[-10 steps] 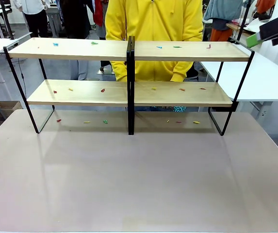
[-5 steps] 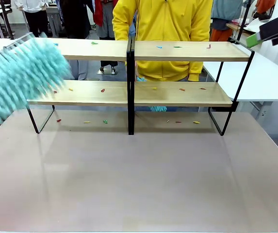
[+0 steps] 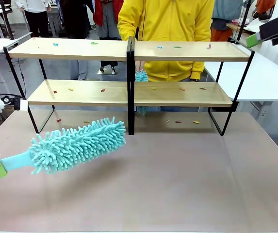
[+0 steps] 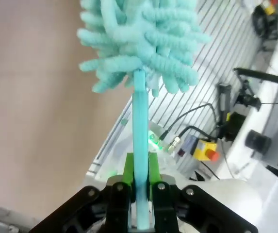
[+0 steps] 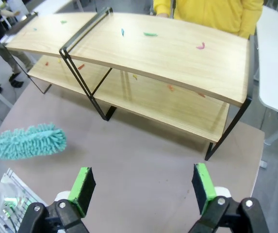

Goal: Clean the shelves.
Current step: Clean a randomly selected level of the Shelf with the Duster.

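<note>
Holding the duster (image 3: pixel 78 144) by its thin handle, your left gripper (image 4: pixel 139 169) sits low at the left edge of the table (image 3: pixel 177 184), jaws clamped on the stem so that it stands between the green pads. The fluffy head runs out from the gripper toward the table's middle and angles a little toward the far edge. Its tip hangs just short of the foot of the centre post (image 3: pixel 130 97).

The shelves (image 3: pixel 187 51) stand across the far half of the table, both boards running left to right. That puts the duster's long axis nearly along the boards and not across them. Small coloured scraps (image 3: pixel 177 47) are scattered on both boards and on the tabletop under the rack.

Your right gripper (image 5: pixel 143 187) is spread wide and empty, hanging high over the table's right side and looking down on the rack. The left arm is therefore the one placed to work. I judge that you need to lift the head and carry it toward the far edge before it can sweep either board.

Behind the rack, a person holds a second duster (image 3: pixel 141 76) close by the post, behind the lower board. Mind that hand.
</note>
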Controlling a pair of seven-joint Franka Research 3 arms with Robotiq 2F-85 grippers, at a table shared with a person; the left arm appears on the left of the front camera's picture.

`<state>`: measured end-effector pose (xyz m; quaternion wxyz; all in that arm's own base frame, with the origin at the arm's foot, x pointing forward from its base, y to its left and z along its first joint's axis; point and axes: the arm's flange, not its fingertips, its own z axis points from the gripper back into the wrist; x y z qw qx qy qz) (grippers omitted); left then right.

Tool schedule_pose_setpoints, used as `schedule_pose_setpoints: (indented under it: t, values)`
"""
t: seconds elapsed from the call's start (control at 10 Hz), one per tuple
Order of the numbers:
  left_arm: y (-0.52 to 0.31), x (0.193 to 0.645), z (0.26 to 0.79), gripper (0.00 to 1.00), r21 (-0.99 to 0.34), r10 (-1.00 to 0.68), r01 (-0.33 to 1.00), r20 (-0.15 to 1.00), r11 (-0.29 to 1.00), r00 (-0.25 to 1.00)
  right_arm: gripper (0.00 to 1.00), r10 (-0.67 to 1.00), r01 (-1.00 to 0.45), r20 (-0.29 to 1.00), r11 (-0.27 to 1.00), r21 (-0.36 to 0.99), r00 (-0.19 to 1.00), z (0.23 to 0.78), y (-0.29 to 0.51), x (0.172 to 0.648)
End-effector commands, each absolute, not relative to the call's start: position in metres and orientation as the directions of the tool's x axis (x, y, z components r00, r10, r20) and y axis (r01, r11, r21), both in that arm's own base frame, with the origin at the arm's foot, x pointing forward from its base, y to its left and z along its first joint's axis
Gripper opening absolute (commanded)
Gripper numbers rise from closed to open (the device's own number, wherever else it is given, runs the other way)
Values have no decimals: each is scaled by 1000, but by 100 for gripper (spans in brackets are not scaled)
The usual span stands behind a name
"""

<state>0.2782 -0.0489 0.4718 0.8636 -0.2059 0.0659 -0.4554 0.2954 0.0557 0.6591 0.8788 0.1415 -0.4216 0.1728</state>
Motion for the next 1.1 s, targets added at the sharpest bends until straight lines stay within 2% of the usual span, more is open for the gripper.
schedule_pose_setpoints:
  t: [0.0,0.1,0.4,0.5,0.7,0.8,1.0]
  values:
    - [-25,251,493,13,-403,-866,824,130,398,482,100,179,-423,791,899,109,585,660,54,296]
    - [-25,251,493,13,-403,-866,824,130,398,482,100,179,-423,791,899,109,585,660,54,296]
    - [-67,320,474,13,-434,-778,703,8,564,628,100,179,-423,791,899,109,585,660,54,296]
    - [-66,326,478,13,-438,-807,724,-4,533,591,100,179,-423,791,899,109,585,660,54,296]
    - [-12,296,483,13,-391,-838,777,26,493,545,100,179,-423,791,899,109,585,660,54,296]
    - [34,264,472,13,-384,-868,805,17,452,496,100,179,-423,791,899,109,585,660,54,296]
    - [92,225,441,13,-382,-832,776,32,502,554,100,179,-423,791,899,109,585,660,54,296]
